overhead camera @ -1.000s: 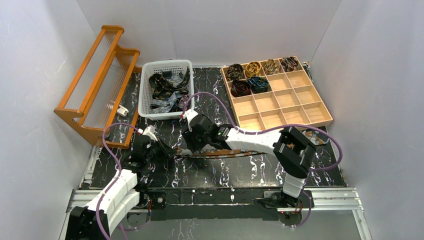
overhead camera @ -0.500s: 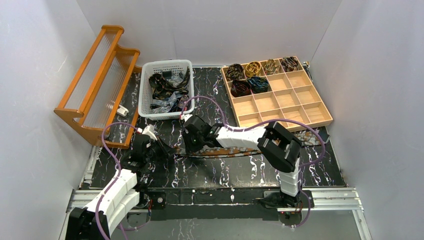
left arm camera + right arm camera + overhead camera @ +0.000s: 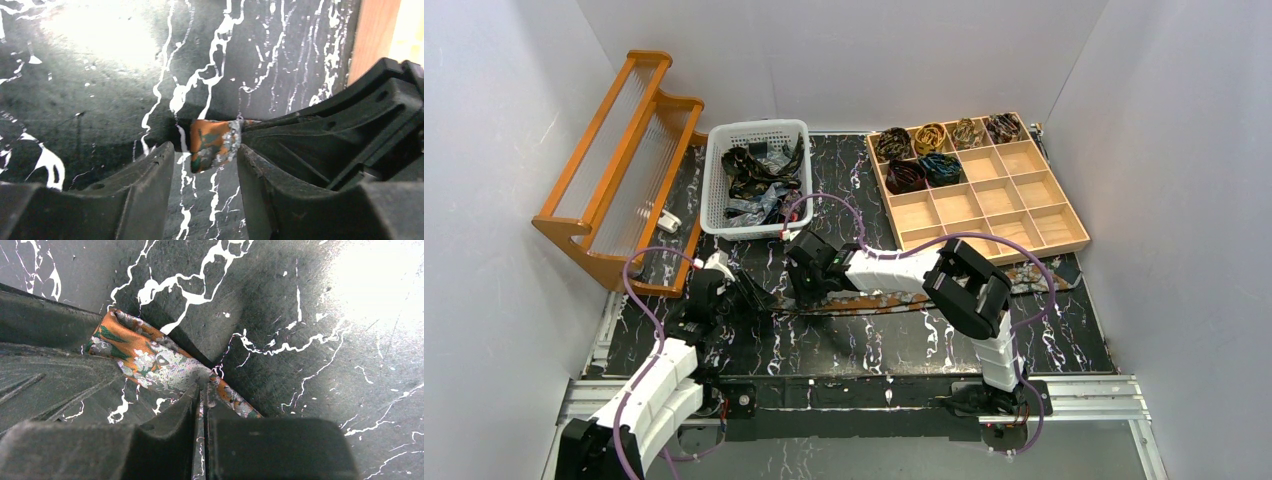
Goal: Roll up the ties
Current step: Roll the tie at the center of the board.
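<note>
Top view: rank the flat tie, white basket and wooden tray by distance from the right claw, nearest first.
1. Orange patterned tie, pinched in the right claw, front centre.
2. White basket, behind it to the left.
3. Wooden compartment tray, back right, farthest.

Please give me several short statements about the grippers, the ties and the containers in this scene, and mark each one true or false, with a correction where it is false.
1. The right gripper is closed on the orange patterned tie. True.
2. The left gripper is clamped tight on the tie's end. False: its jaws stand apart, with the tie's end lying between them.
3. Six compartments of the wooden compartment tray hold rolled ties. True.
4. The white basket is empty. False: it holds a tangle of loose ties.
</note>
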